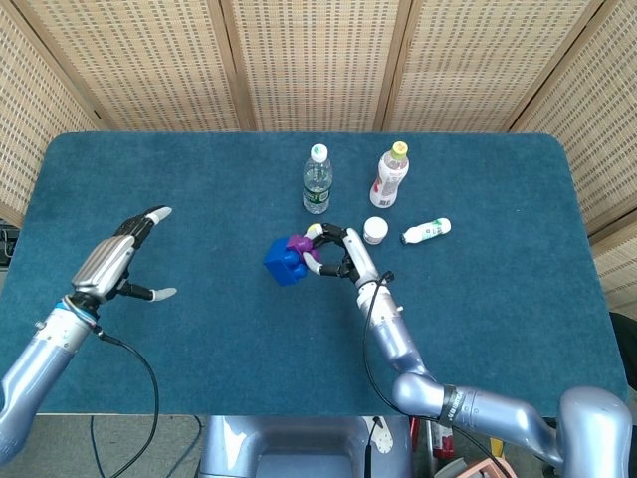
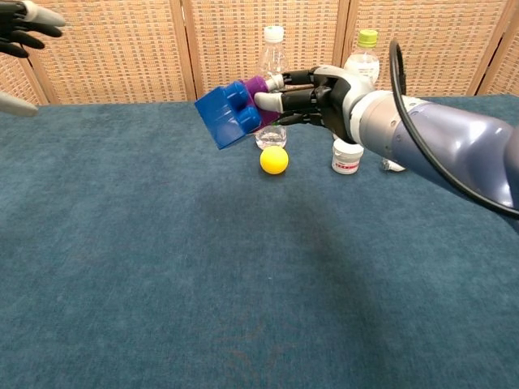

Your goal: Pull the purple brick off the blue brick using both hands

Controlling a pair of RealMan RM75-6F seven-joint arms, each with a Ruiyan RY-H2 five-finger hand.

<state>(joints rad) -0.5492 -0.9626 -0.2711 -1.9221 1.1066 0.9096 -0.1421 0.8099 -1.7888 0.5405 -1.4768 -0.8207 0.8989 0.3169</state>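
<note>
My right hand [image 1: 338, 253] [image 2: 312, 93] holds the purple brick [image 1: 299, 244] [image 2: 258, 87] in the air above the table's middle, fingers wrapped around it. The blue brick [image 1: 284, 264] [image 2: 229, 113] is still stuck to the purple one and points left, tilted. My left hand [image 1: 119, 262] [image 2: 20, 20] hovers over the left part of the table with its fingers spread and nothing in it; the chest view shows only its fingertips at the top left corner. A wide gap separates it from the bricks.
A yellow ball [image 2: 274, 160] lies under the raised bricks. Behind stand a clear water bottle [image 1: 317, 180] and a yellow-capped bottle [image 1: 390, 175]. A small white jar [image 1: 375, 231] and a small lying bottle [image 1: 427, 231] sit to the right. The blue tablecloth [image 1: 179, 329] covers the table.
</note>
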